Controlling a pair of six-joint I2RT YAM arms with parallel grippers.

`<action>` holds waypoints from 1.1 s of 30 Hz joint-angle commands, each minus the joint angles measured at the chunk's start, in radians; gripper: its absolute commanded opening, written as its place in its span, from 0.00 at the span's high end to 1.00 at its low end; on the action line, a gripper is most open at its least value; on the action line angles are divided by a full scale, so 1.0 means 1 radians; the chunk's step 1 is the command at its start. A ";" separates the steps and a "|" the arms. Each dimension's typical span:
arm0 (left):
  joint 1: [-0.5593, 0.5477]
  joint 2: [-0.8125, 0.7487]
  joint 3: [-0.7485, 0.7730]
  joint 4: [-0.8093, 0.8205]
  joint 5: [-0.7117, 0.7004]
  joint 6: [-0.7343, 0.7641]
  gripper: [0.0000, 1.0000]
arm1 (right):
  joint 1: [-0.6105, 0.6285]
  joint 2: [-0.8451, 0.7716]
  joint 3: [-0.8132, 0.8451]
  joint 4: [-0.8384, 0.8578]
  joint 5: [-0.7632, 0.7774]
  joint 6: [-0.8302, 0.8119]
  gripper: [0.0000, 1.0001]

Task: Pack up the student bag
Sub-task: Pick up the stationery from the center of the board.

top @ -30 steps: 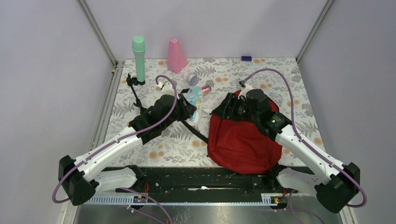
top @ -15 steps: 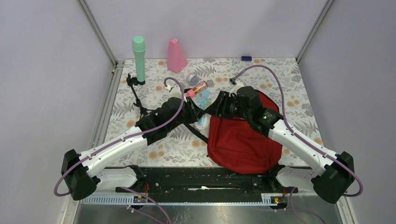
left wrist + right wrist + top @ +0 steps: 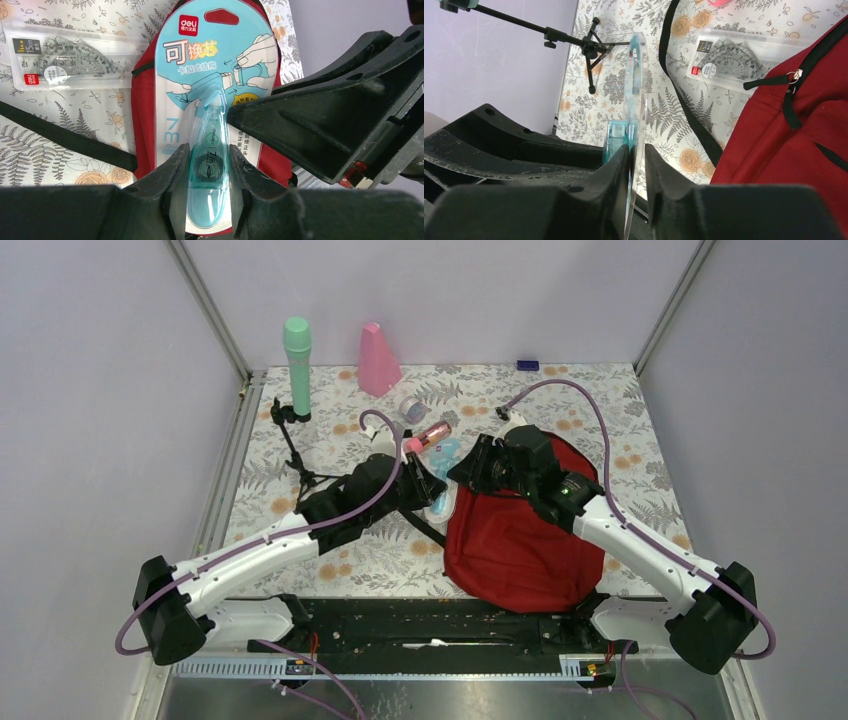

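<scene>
Both arms have moved only slightly over the table in the last second. The left pincer [image 3: 207, 172] had been carrying the pack [image 3: 215, 75] alone over the worktop [image 3: 610, 410]. It has now brought it across toward the bag [image 3: 520, 550], and the right pincer [image 3: 636, 162] has come off the bag's top to meet it.

Both pincers now grasp the one pack in the air. The left is clenched across the blue blister low on the card. The right is clenched on the card itself, seen edge-on in its wrist view. I read this as a handover: the left has yet to let go before the right can carry the pack to the bag.

The bag lies flat, right of centre, in front of the right arm's base. Its long axis runs near to far with a slight lean, base toward the near edge and top pointing away. The zip pull [image 3: 793, 77] sits at that far end, and a strap [image 3: 420, 523] trails off to the left. The right arm covers the mouth, so it may or may not be open.

A ruler set [image 3: 726, 57] lies flat just left of the bag's top, below the pack. The tripod [image 3: 589, 50] stands further left. A bottle [image 3: 297, 365] and a cone [image 3: 378, 360] stand near the back wall.
</scene>
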 commanded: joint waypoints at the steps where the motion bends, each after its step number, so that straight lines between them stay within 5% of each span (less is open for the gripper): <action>1: -0.018 0.009 0.015 0.060 -0.010 -0.006 1.00 | 0.010 0.004 0.037 0.011 0.043 0.000 0.83; 6: -0.024 0.024 0.019 0.060 -0.004 0.013 0.97 | 0.010 -0.037 0.012 0.013 0.098 -0.029 1.00; 12: -0.032 0.036 -0.006 0.085 -0.018 0.148 0.30 | -0.031 -0.154 -0.014 -0.030 0.333 -0.198 1.00; 15: -0.032 0.054 -0.016 0.139 -0.005 0.264 0.12 | -0.126 -0.176 0.000 -0.083 0.335 -0.275 1.00; 25: -0.025 0.423 0.242 0.231 0.484 0.659 0.05 | -0.536 -0.140 0.007 -0.081 0.066 -0.471 1.00; 33: 0.019 0.620 0.371 0.322 0.649 0.794 0.05 | -0.734 -0.089 0.032 -0.083 -0.186 -0.590 1.00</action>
